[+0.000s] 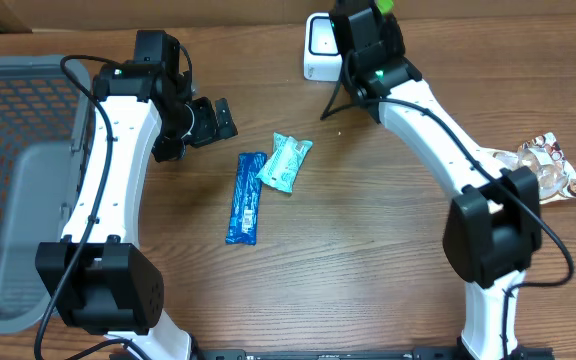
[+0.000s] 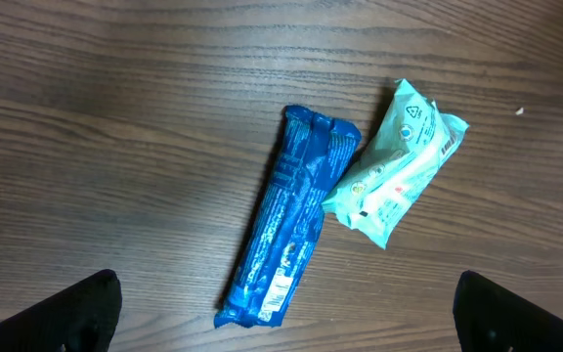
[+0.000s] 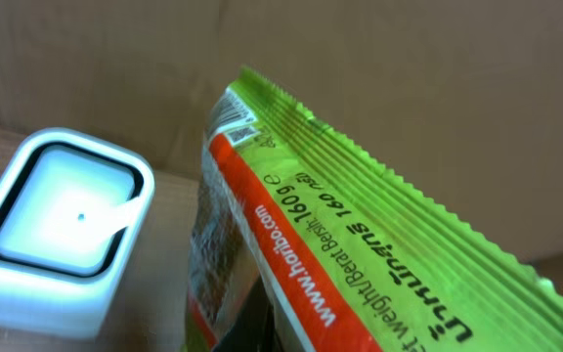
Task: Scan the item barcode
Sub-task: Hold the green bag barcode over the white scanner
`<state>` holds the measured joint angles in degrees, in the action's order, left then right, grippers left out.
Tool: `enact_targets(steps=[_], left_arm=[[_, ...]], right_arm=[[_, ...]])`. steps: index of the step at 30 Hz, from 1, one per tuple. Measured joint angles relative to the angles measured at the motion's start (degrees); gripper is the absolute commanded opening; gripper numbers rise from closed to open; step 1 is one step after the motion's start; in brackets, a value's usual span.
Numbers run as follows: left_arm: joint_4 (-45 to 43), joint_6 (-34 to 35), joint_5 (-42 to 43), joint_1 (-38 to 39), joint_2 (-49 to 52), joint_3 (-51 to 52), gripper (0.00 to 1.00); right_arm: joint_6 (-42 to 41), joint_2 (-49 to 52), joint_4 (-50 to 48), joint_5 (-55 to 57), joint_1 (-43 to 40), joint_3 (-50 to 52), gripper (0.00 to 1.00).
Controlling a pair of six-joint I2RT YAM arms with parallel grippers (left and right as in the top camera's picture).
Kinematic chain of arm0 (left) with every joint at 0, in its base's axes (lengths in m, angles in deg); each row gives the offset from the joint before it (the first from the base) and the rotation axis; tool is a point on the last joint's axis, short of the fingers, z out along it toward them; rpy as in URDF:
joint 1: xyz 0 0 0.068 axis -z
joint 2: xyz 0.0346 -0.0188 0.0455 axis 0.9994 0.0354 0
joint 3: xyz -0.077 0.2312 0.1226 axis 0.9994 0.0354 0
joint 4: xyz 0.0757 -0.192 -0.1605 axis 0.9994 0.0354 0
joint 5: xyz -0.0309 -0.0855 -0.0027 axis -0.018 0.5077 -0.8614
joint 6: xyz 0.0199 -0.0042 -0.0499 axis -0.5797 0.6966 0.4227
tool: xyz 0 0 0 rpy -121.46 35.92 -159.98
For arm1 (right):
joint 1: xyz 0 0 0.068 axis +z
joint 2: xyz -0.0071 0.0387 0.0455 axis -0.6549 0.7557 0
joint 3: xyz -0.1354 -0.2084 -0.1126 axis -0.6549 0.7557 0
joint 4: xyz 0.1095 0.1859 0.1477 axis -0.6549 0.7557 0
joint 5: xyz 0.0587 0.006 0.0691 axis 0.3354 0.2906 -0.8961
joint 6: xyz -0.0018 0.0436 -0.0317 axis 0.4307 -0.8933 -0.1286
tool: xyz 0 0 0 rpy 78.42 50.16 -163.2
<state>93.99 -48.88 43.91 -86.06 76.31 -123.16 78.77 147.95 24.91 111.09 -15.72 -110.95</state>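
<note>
The green-and-orange snack pouch (image 3: 360,244), light, crinkly and likely slick, is pinched in the closed right end effector (image 1: 366,28) just beside the white barcode scanner (image 3: 62,220); a flat seam edge grips best. Left end effector (image 1: 211,118) hangs wide open, empty.

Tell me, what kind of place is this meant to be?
Probably a mock shop checkout on a wooden table: a white barcode scanner, a green snack packet near it, and a grey basket at the side.
</note>
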Motion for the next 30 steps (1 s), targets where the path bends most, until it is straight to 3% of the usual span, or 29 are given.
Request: enact_targets(steps=[10, 21, 30], left_arm=[[0.04, 0.00, 0.00, 0.00, 0.00, 0.00, 1.00], [0.02, 0.00, 0.00, 0.00, 0.00, 0.00, 1.00], [0.04, 0.00, 0.00, 0.00, 0.00, 0.00, 1.00]], right_arm=[[20.76, 9.86, -12.96, 0.83, 0.00, -0.66, 0.04], [37.20, 9.92, -15.04, -2.14, -0.02, -0.66, 0.04], [57.92, 9.92, -14.73, -1.44, 0.02, -0.66, 0.04]])
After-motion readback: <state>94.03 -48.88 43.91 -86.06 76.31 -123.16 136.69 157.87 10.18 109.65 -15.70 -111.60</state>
